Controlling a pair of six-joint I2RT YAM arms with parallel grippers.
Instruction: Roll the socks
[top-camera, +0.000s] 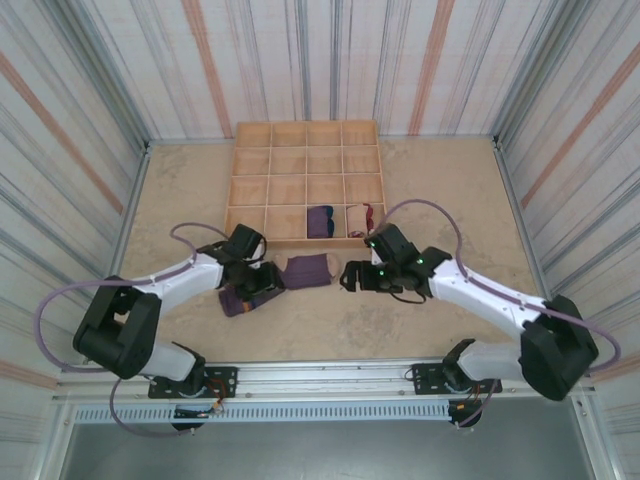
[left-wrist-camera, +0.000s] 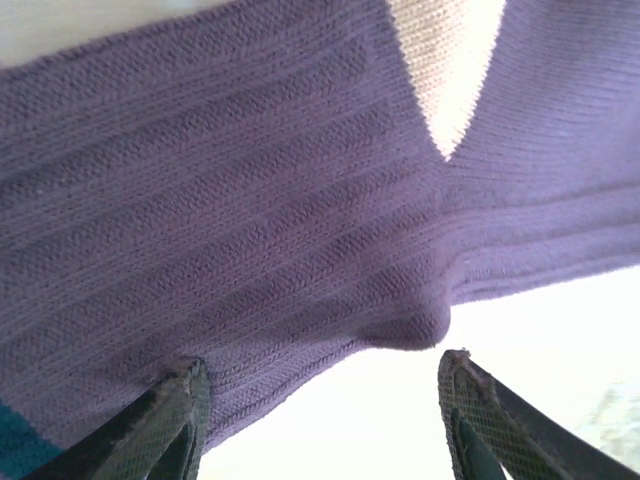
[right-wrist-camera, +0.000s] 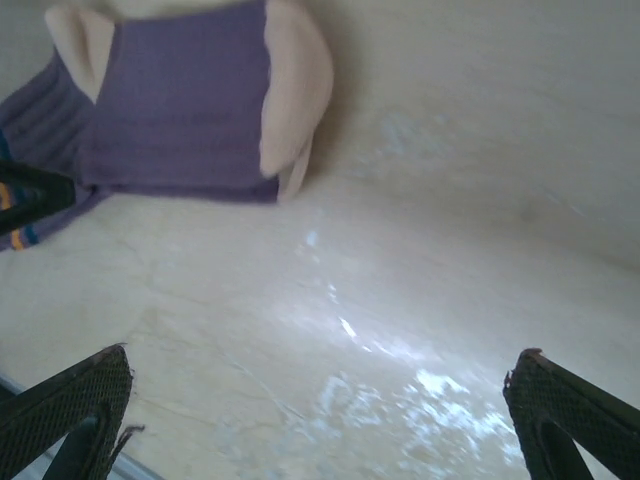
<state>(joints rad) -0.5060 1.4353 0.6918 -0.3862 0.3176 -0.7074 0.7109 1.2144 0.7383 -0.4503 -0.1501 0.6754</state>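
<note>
Overhead: high above the 6 o'clock edge of the table (top-camera: 420, 320), looking down, tray (top-camera: 306, 180) toward 12 o'clock. Left wrist: pressed close against the socks (left-wrist-camera: 250, 200). Right wrist: low over the tabletop, sharing those socks at 10 o'clock.

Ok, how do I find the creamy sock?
Look at the wooden tray of little boxes at the back. In its nearest row, two socks sit side by side. Yours is the cream sock with maroon on it, right of the dark purple one.
</note>
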